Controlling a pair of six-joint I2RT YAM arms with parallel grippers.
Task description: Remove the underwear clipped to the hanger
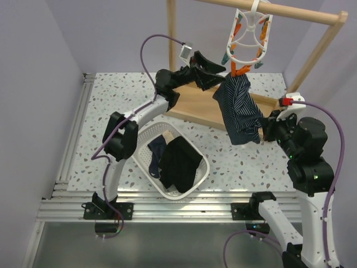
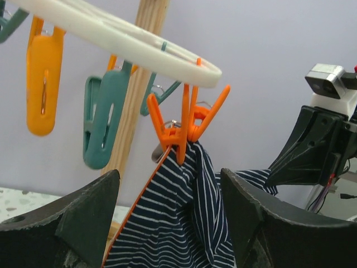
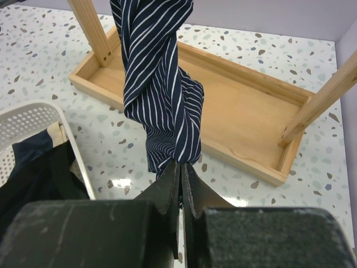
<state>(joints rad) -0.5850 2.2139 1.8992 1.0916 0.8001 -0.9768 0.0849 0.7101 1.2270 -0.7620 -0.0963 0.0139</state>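
The left claw (image 2: 170, 184) is seen spread, its two black fingers (image 2: 72, 218) set one on each side of the navy-and-white striped underwear (image 2: 167, 229); whether the cloth is touched by them cannot be told. Just above this claw the garment's top edge is gripped by an orange plastic clip (image 2: 178, 131), which is hung from the white plastic oval ring hanger (image 2: 122, 39). Up and to the claw's left, a spare teal clip (image 2: 103, 123) and a spare orange clip (image 2: 42, 84) are seen dangling with nothing in them. The hanger is hooked over the pale wooden rail frame (image 1: 279, 11), well above both claws.

The right claw (image 3: 179, 167) is pressed together, and the lowest tip of the striped cloth is pinched between its fingertips, the garment being hung as a twisted band from the clip down to this claw. Beyond the right claw the frame's shallow wooden tray base (image 3: 251, 128) is seen on the speckled terrazzo table (image 3: 44, 50). To this claw's left a white perforated plastic basket (image 3: 33, 120) is stood, in which a plain black garment (image 1: 179, 164) and a navy garment (image 1: 156, 151) are laid, below the left claw and well apart from it
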